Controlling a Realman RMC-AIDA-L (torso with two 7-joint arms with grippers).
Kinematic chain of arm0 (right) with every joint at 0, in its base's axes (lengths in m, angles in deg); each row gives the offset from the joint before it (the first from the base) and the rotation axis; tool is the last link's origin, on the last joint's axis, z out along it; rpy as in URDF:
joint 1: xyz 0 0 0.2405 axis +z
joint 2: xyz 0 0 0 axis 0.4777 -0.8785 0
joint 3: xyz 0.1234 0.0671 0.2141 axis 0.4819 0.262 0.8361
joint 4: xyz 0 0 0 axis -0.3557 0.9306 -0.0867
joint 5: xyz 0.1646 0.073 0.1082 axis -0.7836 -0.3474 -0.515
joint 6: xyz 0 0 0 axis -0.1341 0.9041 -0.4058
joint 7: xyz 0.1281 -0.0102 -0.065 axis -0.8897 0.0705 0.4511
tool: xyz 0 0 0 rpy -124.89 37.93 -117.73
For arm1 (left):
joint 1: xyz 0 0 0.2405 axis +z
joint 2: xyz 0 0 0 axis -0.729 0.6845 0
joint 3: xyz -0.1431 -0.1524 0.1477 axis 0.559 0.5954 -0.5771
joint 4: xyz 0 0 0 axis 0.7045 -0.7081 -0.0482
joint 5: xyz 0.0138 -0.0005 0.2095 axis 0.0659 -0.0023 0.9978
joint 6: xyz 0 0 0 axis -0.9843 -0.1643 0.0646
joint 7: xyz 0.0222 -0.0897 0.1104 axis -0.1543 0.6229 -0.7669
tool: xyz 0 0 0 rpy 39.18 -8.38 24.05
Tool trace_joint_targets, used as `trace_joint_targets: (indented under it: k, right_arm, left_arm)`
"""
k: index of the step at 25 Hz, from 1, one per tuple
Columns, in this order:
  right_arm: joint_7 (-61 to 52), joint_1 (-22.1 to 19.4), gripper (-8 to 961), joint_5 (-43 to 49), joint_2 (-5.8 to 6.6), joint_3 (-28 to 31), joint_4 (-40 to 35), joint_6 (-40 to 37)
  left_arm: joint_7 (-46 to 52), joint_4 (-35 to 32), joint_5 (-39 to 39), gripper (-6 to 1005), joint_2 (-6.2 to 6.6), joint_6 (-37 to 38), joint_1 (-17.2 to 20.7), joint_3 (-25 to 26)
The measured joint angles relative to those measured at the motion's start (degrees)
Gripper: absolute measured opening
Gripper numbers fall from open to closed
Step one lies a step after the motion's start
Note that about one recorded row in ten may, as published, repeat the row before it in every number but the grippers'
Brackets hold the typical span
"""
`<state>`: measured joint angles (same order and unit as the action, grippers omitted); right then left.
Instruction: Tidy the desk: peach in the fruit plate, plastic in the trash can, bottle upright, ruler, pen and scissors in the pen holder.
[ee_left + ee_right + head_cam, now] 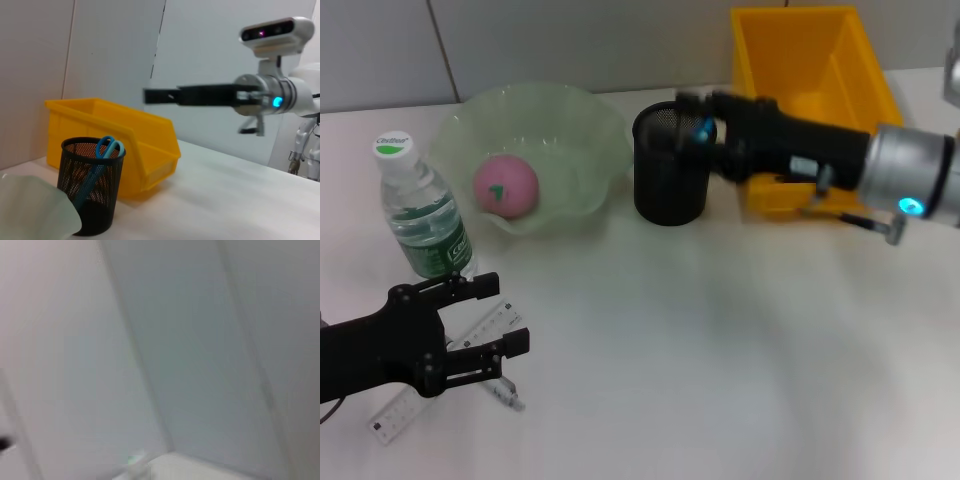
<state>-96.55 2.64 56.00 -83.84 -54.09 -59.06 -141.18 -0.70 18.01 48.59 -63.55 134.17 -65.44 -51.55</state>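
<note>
Much looks done: the peach sits in the fruit plate, the bottle stands upright near the surface's left edge, and blue-handled scissors lean in the pen holder. The clear ruler lies flat beneath the left claw, spread apart. The right claw hangs at the holder's rim; it is open. A pen lies by the ruler.

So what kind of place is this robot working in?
Probably an office or lab desk set up for a tidying trial: a white table against plain grey wall panels, with a mesh pen holder, a yellow bin and a ruler on it.
</note>
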Motion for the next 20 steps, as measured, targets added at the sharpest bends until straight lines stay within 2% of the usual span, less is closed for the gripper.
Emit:
trace_joint_targets:
  k: [1,2,3,7,9,16,20]
  right_arm:
    - [-0.67,-0.17,756,1.42,0.43,0.04,-0.16,-1.74]
    - [-2.28,-0.37,756,5.23,1.5,0.23,-0.27,-5.76]
    - [-2.28,-0.37,755,5.23,1.5,0.23,-0.27,-5.76]
    - [-5.08,-0.27,755,13.89,3.51,0.55,-0.52,-12.5]
    - [-5.47,-0.47,755,18.02,3.86,0.62,-1.35,-13.3]
    - [-5.94,-1.09,754,26.6,3.34,0.64,-4.39,-12.78]
    - [-5.95,-1.22,754,26.95,3.2,0.64,-4.9,-12.71]
  left_arm:
    - [0.09,0.15,-0.01,791,0.0,0.04,0.0,0.04]
    - [0.53,0.5,-0.03,791,0.01,0.04,-0.04,0.23]
    - [0.72,0.58,-0.03,791,0.02,0.0,-0.05,0.24]
    - [1.56,0.62,-0.02,790,0.07,-0.12,-0.15,0.26]
    - [1.84,0.62,0.23,789,0.11,-0.7,-0.22,0.24]
    - [3.2,-0.84,0.93,787,0.34,-2.83,-0.31,-0.22]
    - [4.87,-3.43,2.34,786,0.26,-3.22,-0.32,-0.27]
